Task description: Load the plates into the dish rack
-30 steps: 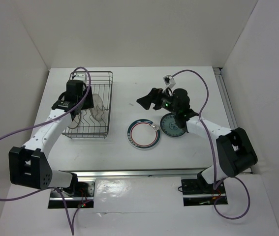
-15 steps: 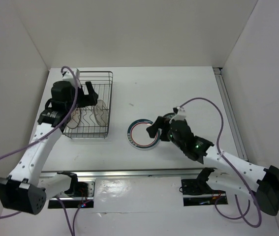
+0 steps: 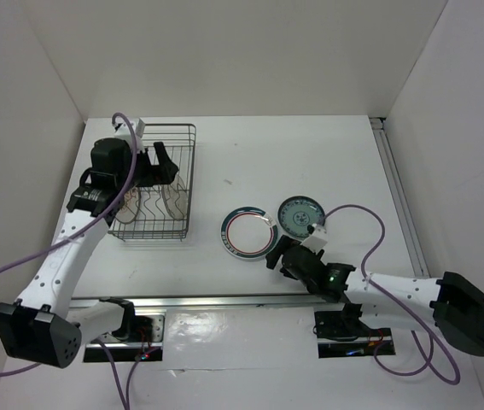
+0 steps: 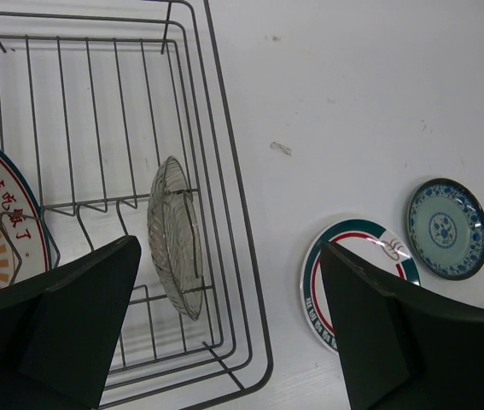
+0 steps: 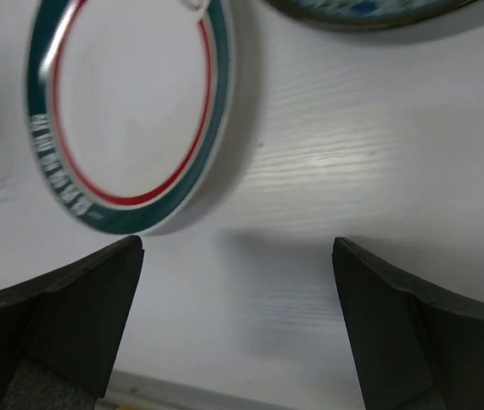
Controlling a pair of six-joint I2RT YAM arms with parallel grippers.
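Note:
The dish rack (image 3: 176, 128) stands at the back left. Two plates stand on edge in it: a grey one (image 4: 173, 235) and an orange-patterned one (image 4: 1, 224) at the left edge of the left wrist view. My left gripper (image 3: 161, 162) hovers open and empty above the rack (image 4: 96, 111). The plate with red and teal rings (image 3: 248, 232) lies flat mid-table, and the small blue-green plate (image 3: 300, 214) lies to its right. My right gripper (image 3: 277, 256) is low over the table, open and empty, just in front of the ringed plate (image 5: 131, 111).
White walls enclose the table on three sides. A metal rail (image 3: 242, 301) runs along the near edge, close behind the right arm. Purple cables (image 3: 361, 224) loop over both arms.
The left jaws opened wide and pulled back above the rack, leaving the grey plate standing. The right arm swung from above the blue-green plate down to the near side of the ringed plate.

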